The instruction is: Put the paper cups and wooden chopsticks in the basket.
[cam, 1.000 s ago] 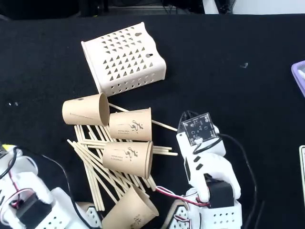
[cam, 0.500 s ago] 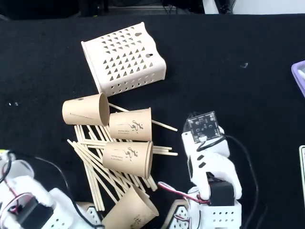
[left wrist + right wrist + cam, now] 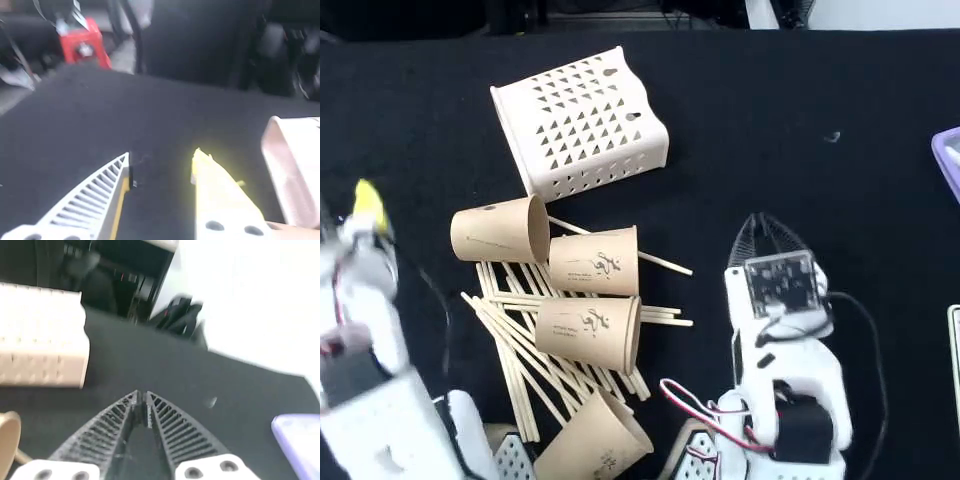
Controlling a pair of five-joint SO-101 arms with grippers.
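Nothing written here can be read clearly. The middle paper cup (image 3: 594,261) carries on its side a dark sign like a brush stroke, with a thin line of small letters beside it, too small to make out. The paper cup below it (image 3: 588,333) shows the same kind of sign and small line, also not legible. The front paper cup (image 3: 592,440) has a small dark mark near its lower end. The left paper cup (image 3: 500,230) shows a faint thin line of print along its side.
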